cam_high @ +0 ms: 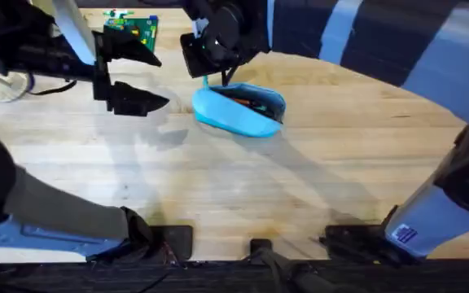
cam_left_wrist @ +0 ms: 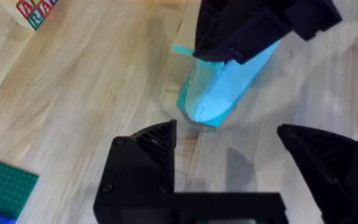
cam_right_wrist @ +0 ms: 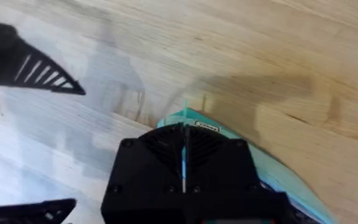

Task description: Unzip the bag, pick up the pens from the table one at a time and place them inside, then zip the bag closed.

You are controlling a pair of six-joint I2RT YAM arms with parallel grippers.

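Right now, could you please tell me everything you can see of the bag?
The bag is a light-blue oblong pouch of soft-looking fabric, lying on the table toward its far middle. Its top is open along the zipper, showing a dark inside with something orange and something dark in it, likely the pens. The right hand is at the bag's left end, shut on a thin blue pull tab. The left hand is open and apart from it, to the left.

A robotics lab bench: a plank wooden table, a green building-brick plate at upper left, a lettered toy block.
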